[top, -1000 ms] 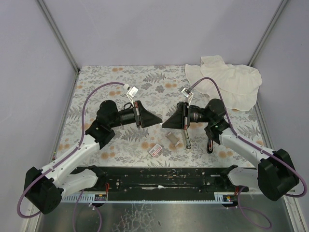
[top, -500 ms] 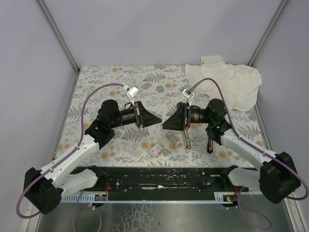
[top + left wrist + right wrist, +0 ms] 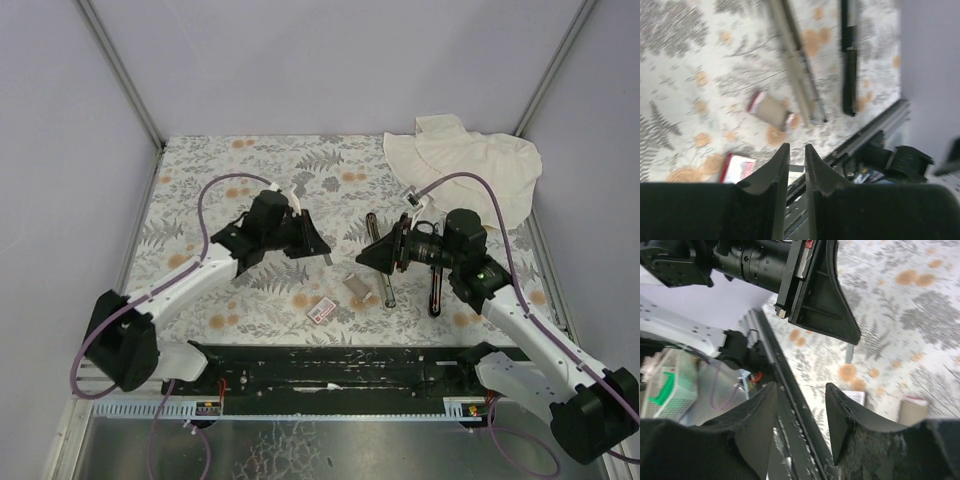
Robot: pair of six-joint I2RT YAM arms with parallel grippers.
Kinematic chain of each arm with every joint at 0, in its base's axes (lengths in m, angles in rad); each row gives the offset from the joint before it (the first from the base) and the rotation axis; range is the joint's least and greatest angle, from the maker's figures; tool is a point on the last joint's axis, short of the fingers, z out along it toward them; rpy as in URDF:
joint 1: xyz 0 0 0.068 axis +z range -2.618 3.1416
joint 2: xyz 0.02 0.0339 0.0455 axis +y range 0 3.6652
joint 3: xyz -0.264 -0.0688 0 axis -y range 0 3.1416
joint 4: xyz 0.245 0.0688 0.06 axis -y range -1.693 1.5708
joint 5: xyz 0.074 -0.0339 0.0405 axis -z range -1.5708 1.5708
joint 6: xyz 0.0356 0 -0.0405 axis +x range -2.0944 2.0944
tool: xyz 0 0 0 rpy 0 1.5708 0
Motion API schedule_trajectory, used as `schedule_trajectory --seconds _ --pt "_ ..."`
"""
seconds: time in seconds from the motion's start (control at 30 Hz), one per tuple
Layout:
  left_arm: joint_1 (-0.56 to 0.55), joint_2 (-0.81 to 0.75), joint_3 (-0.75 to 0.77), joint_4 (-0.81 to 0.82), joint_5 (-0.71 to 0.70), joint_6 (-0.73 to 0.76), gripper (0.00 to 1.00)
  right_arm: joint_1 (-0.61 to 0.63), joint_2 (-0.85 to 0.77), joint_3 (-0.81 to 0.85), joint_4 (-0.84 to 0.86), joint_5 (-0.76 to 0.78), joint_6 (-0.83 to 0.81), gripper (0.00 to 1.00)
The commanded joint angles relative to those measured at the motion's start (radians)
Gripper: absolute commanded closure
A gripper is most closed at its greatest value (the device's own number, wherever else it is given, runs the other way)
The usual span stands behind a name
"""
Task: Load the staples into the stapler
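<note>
My left gripper (image 3: 796,147) is shut on a short silver strip of staples (image 3: 796,168), held above the table left of the stapler. The right wrist view shows that strip (image 3: 849,354) hanging from the left gripper's tip (image 3: 852,337). My right gripper (image 3: 363,257) stands open with nothing in it, a short gap from the left gripper (image 3: 322,249). The stapler lies opened out on the mat as a grey metal channel (image 3: 385,285) and a black bar (image 3: 434,290). Near the channel lie the staple box's tray (image 3: 356,290) and its pink-labelled sleeve (image 3: 322,310).
A crumpled white cloth (image 3: 470,170) lies at the back right of the floral mat (image 3: 220,170). The black rail (image 3: 340,365) carrying the arm bases runs along the near edge. Grey walls close in both sides and the back.
The right gripper has opened and drawn back to the right, away from the left gripper. The left arm has come down and tilted its gripper downward, keeping the staple strip.
</note>
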Motion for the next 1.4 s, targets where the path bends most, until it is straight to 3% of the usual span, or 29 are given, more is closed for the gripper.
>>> schedule_trajectory --seconds 0.0,0.27,0.83,1.2,1.37 --pt "-0.008 0.105 0.046 -0.103 -0.125 0.043 0.89 -0.004 -0.045 0.058 -0.217 0.147 -0.184 0.50" --pt "-0.012 0.327 0.130 -0.172 -0.178 0.078 0.89 -0.003 -0.042 0.039 -0.236 0.162 -0.193 0.50" --pt "-0.025 0.521 0.205 -0.209 -0.243 0.074 0.84 -0.003 -0.029 0.032 -0.248 0.159 -0.234 0.48" --pt "-0.024 0.512 0.183 -0.183 -0.240 0.093 0.47 0.002 0.062 0.047 -0.302 0.176 -0.228 0.47" --pt "0.000 0.378 0.146 -0.150 -0.303 0.120 0.35 0.063 0.133 0.103 -0.377 0.328 -0.174 0.47"
